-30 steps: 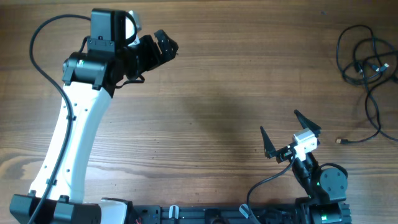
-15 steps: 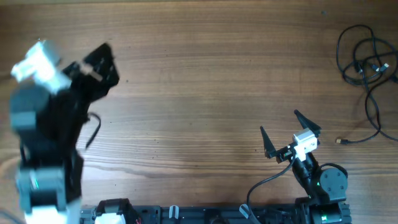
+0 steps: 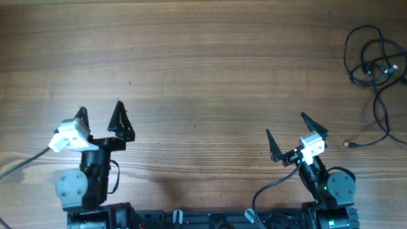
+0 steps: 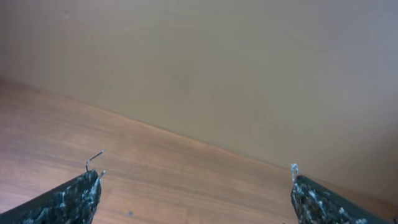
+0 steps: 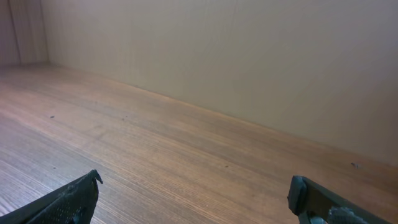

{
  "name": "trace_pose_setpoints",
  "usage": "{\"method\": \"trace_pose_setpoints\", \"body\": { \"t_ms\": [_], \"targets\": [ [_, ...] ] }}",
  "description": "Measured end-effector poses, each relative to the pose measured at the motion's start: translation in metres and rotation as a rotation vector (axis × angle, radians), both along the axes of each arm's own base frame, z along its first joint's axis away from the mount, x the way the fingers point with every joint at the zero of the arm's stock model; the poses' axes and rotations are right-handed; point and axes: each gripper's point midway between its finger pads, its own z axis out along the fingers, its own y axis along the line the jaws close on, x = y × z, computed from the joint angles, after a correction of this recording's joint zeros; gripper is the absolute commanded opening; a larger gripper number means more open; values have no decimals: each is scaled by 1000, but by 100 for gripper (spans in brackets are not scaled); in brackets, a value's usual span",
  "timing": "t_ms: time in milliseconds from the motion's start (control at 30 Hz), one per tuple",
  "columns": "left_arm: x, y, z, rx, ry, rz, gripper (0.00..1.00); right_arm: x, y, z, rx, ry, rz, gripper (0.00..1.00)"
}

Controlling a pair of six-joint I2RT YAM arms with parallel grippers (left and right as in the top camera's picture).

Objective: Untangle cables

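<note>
The cables lie in a loose black tangle at the far right edge of the wooden table, one plug end trailing toward the near side. The right gripper sits near them, jaws apart and empty. The left gripper moves well apart at the near left, jaws likewise spread, with open wood between the two.

Lab-like bench: wooden table, plain beige wall

No readable text, label or number anywhere — none at all.
</note>
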Motion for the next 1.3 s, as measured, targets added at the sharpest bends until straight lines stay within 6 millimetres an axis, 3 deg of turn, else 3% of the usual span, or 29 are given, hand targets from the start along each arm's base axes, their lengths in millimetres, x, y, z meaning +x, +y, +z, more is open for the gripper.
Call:
{"method": "trace_pose_setpoints", "body": {
  "t_ms": [300,600,1300],
  "targets": [
    [-2,-6,-47,6,-75,-7,100,0,0,0,0,0,0,100],
    [0,-6,-114,-3,103,-2,100,0,0,0,0,0,0,100],
    [-1,-4,-114,-2,99,5,100,0,0,0,0,0,0,100]
  ]
}}
